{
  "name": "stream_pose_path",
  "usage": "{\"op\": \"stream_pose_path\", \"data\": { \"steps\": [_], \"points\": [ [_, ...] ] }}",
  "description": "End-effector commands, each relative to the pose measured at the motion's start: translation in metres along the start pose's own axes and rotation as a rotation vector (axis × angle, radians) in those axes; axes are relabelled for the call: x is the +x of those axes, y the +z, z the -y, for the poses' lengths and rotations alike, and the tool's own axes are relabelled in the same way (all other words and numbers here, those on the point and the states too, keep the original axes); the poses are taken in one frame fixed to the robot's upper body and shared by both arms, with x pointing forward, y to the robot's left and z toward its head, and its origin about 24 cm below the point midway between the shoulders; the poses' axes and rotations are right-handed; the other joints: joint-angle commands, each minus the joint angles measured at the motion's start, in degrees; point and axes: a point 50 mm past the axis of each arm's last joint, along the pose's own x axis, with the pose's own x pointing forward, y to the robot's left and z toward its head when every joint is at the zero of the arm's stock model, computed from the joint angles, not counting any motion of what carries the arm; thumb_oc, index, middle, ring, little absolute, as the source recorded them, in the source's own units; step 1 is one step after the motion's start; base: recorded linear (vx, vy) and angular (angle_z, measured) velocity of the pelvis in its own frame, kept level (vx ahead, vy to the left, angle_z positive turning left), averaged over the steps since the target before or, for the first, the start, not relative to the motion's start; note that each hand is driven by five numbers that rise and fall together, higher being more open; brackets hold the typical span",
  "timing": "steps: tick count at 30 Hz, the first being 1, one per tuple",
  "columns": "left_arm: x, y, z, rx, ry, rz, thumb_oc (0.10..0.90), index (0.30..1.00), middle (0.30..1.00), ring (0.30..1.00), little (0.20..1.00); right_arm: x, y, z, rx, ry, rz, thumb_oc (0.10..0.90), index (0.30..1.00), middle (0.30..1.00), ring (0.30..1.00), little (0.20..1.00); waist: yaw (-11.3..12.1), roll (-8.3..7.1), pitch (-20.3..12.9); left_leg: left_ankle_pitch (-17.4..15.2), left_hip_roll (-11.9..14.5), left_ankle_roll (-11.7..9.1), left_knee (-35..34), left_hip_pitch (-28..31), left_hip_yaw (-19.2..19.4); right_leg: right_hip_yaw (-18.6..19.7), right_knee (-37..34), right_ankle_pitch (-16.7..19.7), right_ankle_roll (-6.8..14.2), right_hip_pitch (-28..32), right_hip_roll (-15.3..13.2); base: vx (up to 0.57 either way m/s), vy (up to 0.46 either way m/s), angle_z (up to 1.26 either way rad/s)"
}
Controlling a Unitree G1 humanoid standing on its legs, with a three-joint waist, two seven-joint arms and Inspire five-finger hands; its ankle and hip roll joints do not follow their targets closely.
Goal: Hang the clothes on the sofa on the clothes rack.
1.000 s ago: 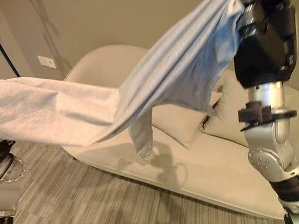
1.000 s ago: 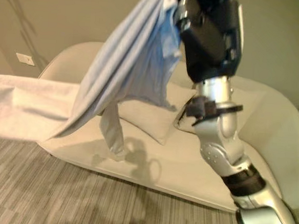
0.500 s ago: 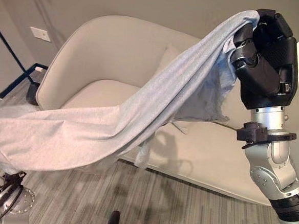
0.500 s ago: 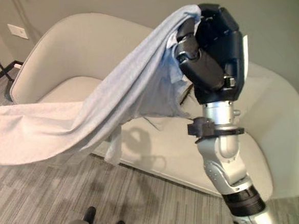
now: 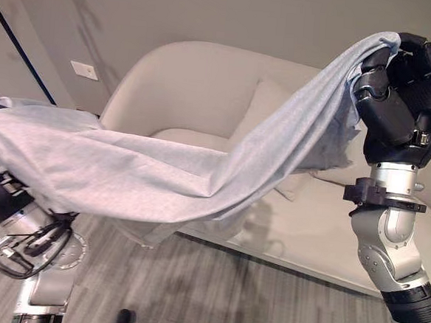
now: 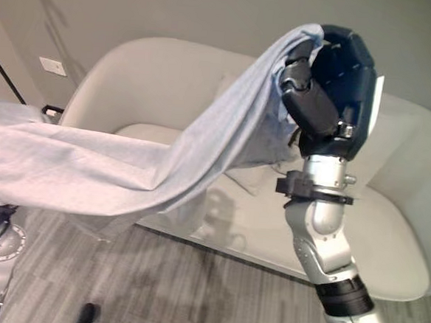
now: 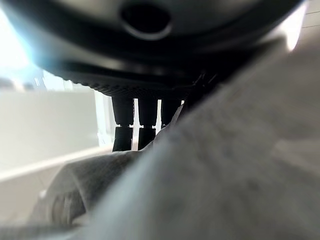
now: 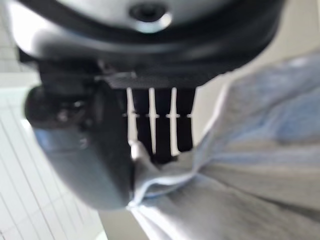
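Note:
A long light blue-grey garment (image 5: 199, 179) hangs stretched in the air in front of the cream sofa (image 5: 198, 86). My right hand (image 5: 401, 100) is raised high at the right, its fingers (image 8: 155, 125) and thumb curled on the garment's upper end (image 8: 230, 175). From there the cloth slopes down and runs almost level to the far left. My left hand (image 7: 145, 122) is at that end, its fingers curled into a fold of the cloth (image 7: 210, 190), with the fingertips hidden behind it.
A pale cushion (image 5: 267, 113) leans on the sofa's backrest behind the cloth. A thin dark pole (image 5: 19, 55) slants along the wall at the far left, beside a wall socket (image 5: 83, 69). Striped grey carpet (image 5: 213, 294) lies in front of the sofa.
The camera has shifted. The garment's left end has moved sideways and slightly down, and the cloth now stretches nearly level. The right hand stays raised with the cloth in it.

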Motion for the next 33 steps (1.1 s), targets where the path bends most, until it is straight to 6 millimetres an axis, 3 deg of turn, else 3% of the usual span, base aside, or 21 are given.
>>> {"op": "stream_pose_path", "data": {
  "steps": [1, 2, 3, 4, 5, 6, 7, 11, 14, 16, 17, 18, 20, 21, 23, 24, 26, 29, 30, 33],
  "points": [
    [0.023, 0.028, -0.003, -0.113, -0.018, 0.175, 0.400, 0.300, 0.300, 0.300, 0.300, 0.008, 0.022, -0.003, -0.033, 0.039, 0.142, 0.400, 0.300, 0.300, 0.300, 0.300, 0.4, -3.43, -6.8, -10.1, -4.5, 5.4, -0.5, 3.8, 3.9, 2.1, 1.6, 3.7, 7.3, -1.8, -11.7, -0.08, 0.685, 0.37],
    [0.021, 0.024, 0.001, -0.093, -0.063, 0.167, 0.400, 0.300, 0.300, 0.300, 0.300, 0.000, 0.018, 0.003, -0.044, 0.007, 0.116, 0.400, 0.300, 0.300, 0.300, 0.300, 0.4, -4.14, -6.4, -12.0, -7.3, 6.5, 0.3, 3.7, 4.2, 2.0, 2.5, 7.0, 8.3, -1.3, -13.8, -0.09, 0.536, 0.86],
    [0.021, 0.025, 0.002, -0.095, -0.066, 0.169, 0.400, 0.300, 0.300, 0.300, 0.300, -0.001, 0.018, 0.004, -0.045, 0.002, 0.117, 0.400, 0.300, 0.300, 0.300, 0.300, 0.4, -4.68, -6.4, -11.8, -8.0, 6.8, 0.6, 3.3, 4.0, 2.0, 2.1, 7.6, 8.5, -1.2, -14.4, -0.14, 0.492, 1.18],
    [0.022, 0.025, 0.003, -0.078, -0.111, 0.191, 0.400, 0.300, 0.300, 0.300, 0.300, -0.007, 0.007, 0.004, -0.003, -0.007, 0.050, 0.400, 0.300, 0.300, 0.300, 0.300, 0.8, -5.72, -5.7, -12.7, -11.8, 9.3, 0.1, 3.6, 5.6, 1.1, 4.0, 18.1, 9.3, -1.4, -18.2, -0.11, 0.313, 0.97],
    [0.023, 0.026, 0.002, -0.077, -0.112, 0.193, 0.400, 0.300, 0.300, 0.300, 0.300, -0.006, 0.007, 0.004, 0.001, -0.008, 0.050, 0.400, 0.300, 0.300, 0.300, 0.300, 0.9, -6.42, -5.5, -12.5, -12.7, 9.8, 0.2, 3.6, 5.8, 1.7, 3.5, 19.0, 9.6, -1.5, -18.9, -0.17, 0.670, 0.60],
    [0.027, 0.021, -0.005, -0.039, -0.096, 0.188, 0.400, 0.300, 0.300, 0.300, 0.300, -0.011, -0.002, 0.004, 0.101, -0.022, -0.004, 0.400, 0.300, 0.300, 0.300, 0.300, 1.7, -6.15, -5.5, -12.3, -14.7, 11.6, -1.3, 4.9, 8.6, -2.0, 4.7, 19.5, 8.6, -2.6, -19.9, -0.11, 0.676, 0.02],
    [0.024, 0.014, -0.015, 0.027, -0.101, 0.173, 0.400, 0.300, 0.300, 0.300, 0.300, -0.017, -0.008, 0.003, 0.190, -0.015, -0.054, 0.400, 0.300, 0.300, 0.300, 0.300, 2.2, -6.31, -5.1, -11.9, -16.3, 13.2, -2.8, 6.8, 9.7, -3.0, 5.9, 15.7, 7.0, -2.7, -15.4, -0.13, 0.812, -0.24],
    [0.017, 0.004, -0.022, 0.068, -0.110, 0.111, 0.400, 0.300, 0.300, 0.300, 0.300, -0.019, -0.009, 0.006, 0.204, 0.008, -0.070, 0.400, 0.300, 0.300, 0.300, 0.300, 2.3, -6.69, -4.4, -10.7, -20.5, 16.2, -2.6, 6.8, 11.6, -8.3, 8.7, 9.7, 4.6, -5.9, -2.5, -0.08, 0.344, -0.29],
    [0.011, 0.002, -0.016, 0.060, -0.136, 0.082, 0.400, 0.300, 0.300, 0.300, 0.300, -0.023, -0.010, 0.016, 0.188, -0.022, -0.077, 0.400, 0.300, 0.300, 0.300, 0.300, 0.9, -9.17, -4.3, -10.5, -23.9, 16.9, -2.4, 7.3, 10.2, -8.4, 5.6, 10.4, 3.8, -8.6, 5.8, 0.00, 0.122, 0.15],
    [0.007, 0.001, -0.011, 0.044, -0.158, 0.071, 0.400, 0.300, 0.300, 0.300, 0.300, -0.025, -0.009, 0.021, 0.201, -0.021, -0.080, 0.400, 0.300, 0.300, 0.300, 0.300, -0.3, -10.45, -4.5, -10.5, -25.8, 17.3, -2.6, 8.0, 8.6, -7.5, 2.9, 13.0, 3.2, -10.4, 7.9, 0.06, 0.088, 0.33],
    [0.004, 0.001, -0.007, 0.043, -0.180, 0.065, 0.400, 0.300, 0.300, 0.300, 0.300, -0.028, -0.009, 0.024, 0.203, -0.021, -0.092, 0.400, 0.300, 0.300, 0.300, 0.300, -0.6, -11.17, -4.8, -10.7, -26.8, 17.3, -2.7, 8.3, 7.9, -7.7, 0.1, 13.8, 2.5, -9.7, 7.5, 0.11, -0.017, 0.48],
    [0.001, 0.002, -0.004, 0.035, -0.209, 0.061, 0.400, 0.300, 0.300, 0.300, 0.300, -0.030, -0.007, 0.029, 0.203, -0.034, -0.087, 0.400, 0.300, 0.300, 0.300, 0.300, -0.8, -11.86, -5.8, -11.3, -27.4, 16.9, -3.0, 8.5, 7.1, -8.6, -5.4, 11.7, 0.9, -6.8, 7.6, 0.09, -0.058, 0.58],
    [-0.002, 0.002, -0.003, 0.025, -0.211, 0.046, 0.400, 0.300, 0.300, 0.300, 0.300, -0.035, -0.011, 0.032, 0.220, -0.062, -0.103, 0.400, 0.300, 0.300, 0.300, 0.300, -1.4, -12.08, -6.1, -11.9, -27.5, 16.7, -2.5, 8.7, 7.3, -8.4, -6.7, 13.1, 0.3, -5.6, 7.9, 0.12, -0.075, 0.71],
    [-0.007, 0.003, -0.002, -0.004, -0.208, 0.014, 0.400, 0.300, 0.300, 0.300, 0.300, -0.039, -0.013, 0.034, 0.210, -0.093, -0.110, 0.400, 0.300, 0.300, 0.300, 0.300, -1.4, -11.99, -7.2, -14.7, -27.6, 16.4, 0.7, 8.2, 7.8, -7.4, -13.2, 11.7, -0.6, -1.6, 9.1, 0.19, -0.072, 0.63],
    [-0.015, 0.005, -0.003, -0.022, -0.227, -0.010, 0.400, 0.300, 0.300, 0.300, 0.300, -0.041, -0.013, 0.035, 0.184, -0.100, -0.111, 0.400, 0.300, 0.300, 0.300, 0.300, -1.1, -11.17, -8.4, -17.2, -27.1, 15.1, 4.3, 8.1, 9.9, -7.0, -18.1, 10.3, -1.6, 2.8, 10.1, 0.14, -0.032, 0.16],
    [-0.016, 0.005, -0.003, -0.023, -0.227, -0.010, 0.400, 0.300, 0.300, 0.300, 0.300, -0.041, -0.013, 0.035, 0.183, -0.101, -0.111, 0.400, 0.300, 0.300, 0.300, 0.300, -1.1, -11.36, -8.5, -16.9, -27.4, 15.2, 4.5, 7.7, 10.0, -7.1, -18.5, 10.7, -1.6, 2.8, 9.9, 0.04, 0.009, -0.05],
    [-0.022, 0.006, -0.002, -0.066, -0.225, -0.043, 0.400, 0.300, 0.300, 0.300, 0.300, -0.038, -0.014, 0.033, 0.167, -0.086, -0.109, 0.400, 0.300, 0.300, 0.300, 0.300, -0.7, -10.37, -8.1, -15.8, -23.5, 13.0, 9.4, 3.2, 14.7, -3.4, -21.8, 9.3, -1.5, 5.8, 10.3, -0.08, 0.045, -0.04],
    [-0.021, 0.006, -0.005, -0.071, -0.225, -0.041, 0.400, 0.300, 0.300, 0.300, 0.300, -0.036, -0.014, 0.027, 0.140, -0.062, -0.100, 0.400, 0.300, 0.300, 0.300, 0.300, 0.7, -9.71, -7.7, -14.6, -21.7, 12.5, 8.7, 1.1, 15.8, -0.2, -22.1, 8.7, -1.9, 6.2, 11.1, -0.07, 0.034, -0.55],
    [0.032, 0.007, -0.019, -0.001, 0.036, 0.121, 0.400, 0.300, 0.300, 0.300, 0.300, 0.003, -0.038, -0.101, 0.352, 0.316, -0.120, 0.400, 0.300, 0.300, 0.300, 0.300, 15.6, -12.27, -3.2, -10.7, -24.9, 15.7, -0.1, -7.8, 10.7, -5.5, -25.9, 7.1, 2.3, 1.9, 9.6, -0.04, 0.022, -0.53],
    [0.026, -0.002, -0.020, 0.005, 0.040, 0.053, 0.400, 0.300, 0.300, 0.300, 0.300, -0.002, -0.045, -0.099, 0.367, 0.272, -0.153, 0.400, 0.300, 0.300, 0.300, 0.300, 15.5, -12.12, -3.5, -8.0, -25.8, 15.1, -2.3, -7.1, 8.7, -5.7, -25.9, 7.5, 1.9, 1.9, 9.6, 0.01, -0.041, -0.83]
  ]
}}
